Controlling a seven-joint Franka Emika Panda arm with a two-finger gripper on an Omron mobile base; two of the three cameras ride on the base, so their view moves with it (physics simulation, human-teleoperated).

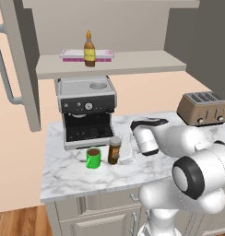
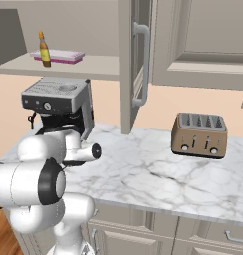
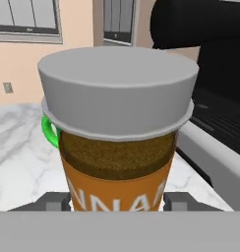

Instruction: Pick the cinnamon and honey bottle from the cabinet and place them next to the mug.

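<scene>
Gripper (image 3: 117, 201) closed around cinnamon (image 3: 117, 133), jar upright between fingertips, standing on counter (image 1: 77, 173) just right of mug (image 1: 93, 157). Fingertips mostly hidden behind jar; release state unclear. Honey bottle (image 1: 89, 49) far off, upright on cabinet (image 1: 133, 62) shelf, above and beyond gripper.

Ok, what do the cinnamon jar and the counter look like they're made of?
Cinnamon jar: probably clear glass or plastic, since brown powder shows through above the orange label; matte grey lid, likely plastic. Counter: polished marble or a look-alike, white with grey veins.
</scene>
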